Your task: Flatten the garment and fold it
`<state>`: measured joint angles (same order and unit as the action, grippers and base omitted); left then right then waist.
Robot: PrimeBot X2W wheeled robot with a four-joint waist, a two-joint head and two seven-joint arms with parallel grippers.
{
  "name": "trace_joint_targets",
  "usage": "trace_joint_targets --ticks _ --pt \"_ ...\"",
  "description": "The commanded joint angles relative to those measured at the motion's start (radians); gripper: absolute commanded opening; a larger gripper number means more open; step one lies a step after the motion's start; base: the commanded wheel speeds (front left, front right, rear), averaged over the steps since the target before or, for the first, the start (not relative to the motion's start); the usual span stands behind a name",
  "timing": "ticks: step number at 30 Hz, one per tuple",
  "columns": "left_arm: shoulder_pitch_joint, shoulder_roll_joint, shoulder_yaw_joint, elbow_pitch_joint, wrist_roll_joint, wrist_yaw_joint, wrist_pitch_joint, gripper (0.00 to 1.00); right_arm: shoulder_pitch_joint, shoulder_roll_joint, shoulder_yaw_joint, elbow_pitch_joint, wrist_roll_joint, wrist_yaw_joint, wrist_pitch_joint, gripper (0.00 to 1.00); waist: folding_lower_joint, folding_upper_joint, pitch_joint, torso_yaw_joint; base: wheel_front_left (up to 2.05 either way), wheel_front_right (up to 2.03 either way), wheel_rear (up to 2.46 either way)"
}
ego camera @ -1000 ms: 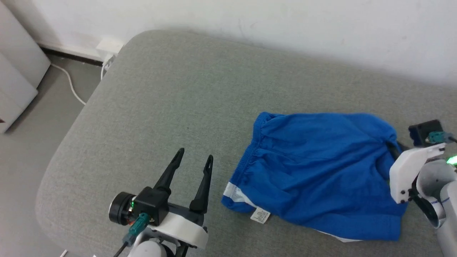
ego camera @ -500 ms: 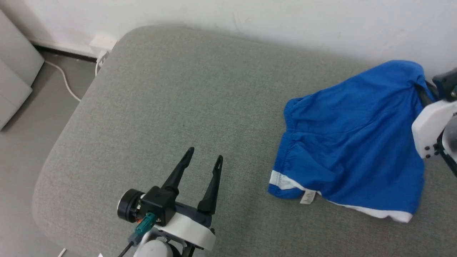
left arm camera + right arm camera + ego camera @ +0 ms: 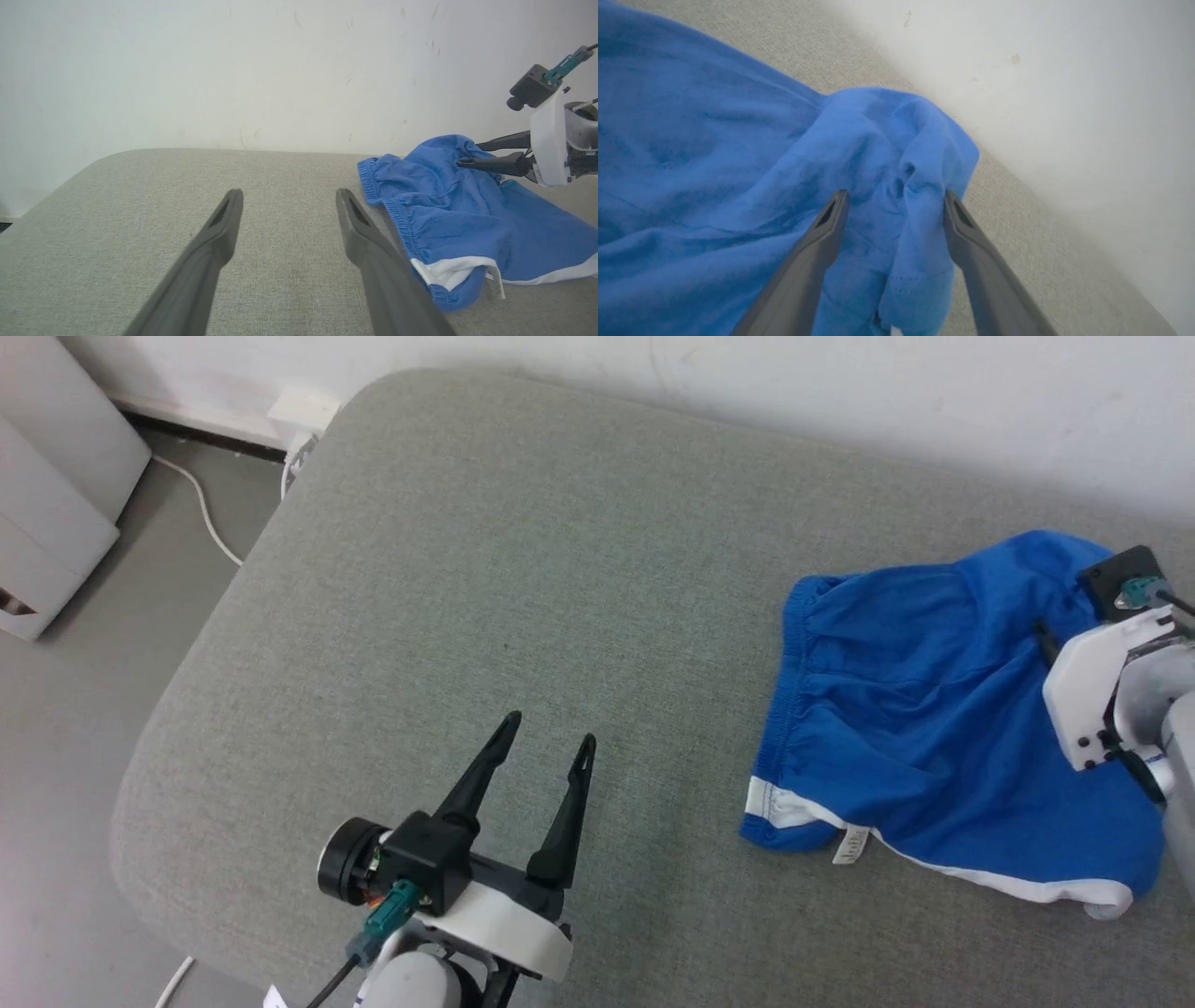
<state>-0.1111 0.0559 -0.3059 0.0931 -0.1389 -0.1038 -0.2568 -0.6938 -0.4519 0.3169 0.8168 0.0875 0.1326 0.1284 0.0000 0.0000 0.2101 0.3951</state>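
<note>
The garment (image 3: 934,747) is a bright blue pair of shorts, rumpled at the right of the grey cushion (image 3: 560,569), with its gathered waistband to the left and a white hem and small tag toward the front. My right gripper (image 3: 895,193) is open at the garment's far right corner, and a bunched fold of blue cloth (image 3: 920,154) stands loose between its fingers. The left wrist view shows that gripper (image 3: 469,155) from the side, just over the cloth (image 3: 467,219). My left gripper (image 3: 550,730) hovers open above bare cushion, well left of the garment, holding nothing.
A white wall (image 3: 840,401) runs close behind the cushion and the garment. Left of the cushion's rounded edge lies grey floor with a white cable (image 3: 210,518), a wall socket (image 3: 303,406) and a white cabinet (image 3: 56,523).
My right gripper pulled the garment's far corner to the right, then opened; the cloth has sagged. The head camera shifted. My left gripper stayed open.
</note>
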Motion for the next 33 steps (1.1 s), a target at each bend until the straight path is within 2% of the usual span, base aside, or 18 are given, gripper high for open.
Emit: trace_joint_targets --ticks 1,7,11,17,22,26,33 --pt "-0.004 -0.005 0.003 0.003 0.0 0.003 -0.005 1.0 -0.025 0.013 0.018 0.024 0.028 -0.002 -0.018 1.0 0.0 0.0 -0.031 -0.029 0.0 0.0 0.0" --pt "0.011 -0.005 0.027 0.006 0.007 -0.002 -0.005 1.0 -0.016 0.032 0.102 0.035 0.135 -0.002 -0.035 1.0 0.0 0.0 -0.092 -0.095 0.0 0.0 0.0" --pt "0.019 -0.006 0.045 0.003 0.004 -0.004 -0.005 1.0 -0.003 0.023 0.104 -0.009 0.186 -0.002 -0.079 1.0 0.0 0.0 -0.118 -0.134 0.0 0.0 0.0" --pt "0.04 -0.006 0.082 -0.009 -0.015 -0.006 -0.005 1.0 0.084 0.015 0.022 -0.158 0.273 -0.002 -0.175 1.0 0.0 0.0 -0.157 -0.212 0.0 0.0 0.0" --pt "0.055 -0.006 0.108 -0.004 -0.059 0.0 -0.005 1.0 0.245 0.039 -0.099 -0.324 0.274 -0.002 -0.251 1.0 0.0 0.0 -0.169 -0.267 0.0 0.0 0.0" --pt "0.062 -0.006 0.104 0.04 -0.061 -0.004 -0.005 1.0 0.402 0.097 -0.218 -0.459 0.25 -0.002 -0.307 1.0 0.0 0.0 -0.17 -0.3 0.0 0.0 0.0" --pt "0.047 -0.001 0.089 0.133 -0.055 -0.011 -0.002 1.0 0.645 0.278 -0.367 -0.632 0.199 -0.002 -0.291 1.0 0.0 0.0 -0.159 -0.349 0.0 0.0 0.0"
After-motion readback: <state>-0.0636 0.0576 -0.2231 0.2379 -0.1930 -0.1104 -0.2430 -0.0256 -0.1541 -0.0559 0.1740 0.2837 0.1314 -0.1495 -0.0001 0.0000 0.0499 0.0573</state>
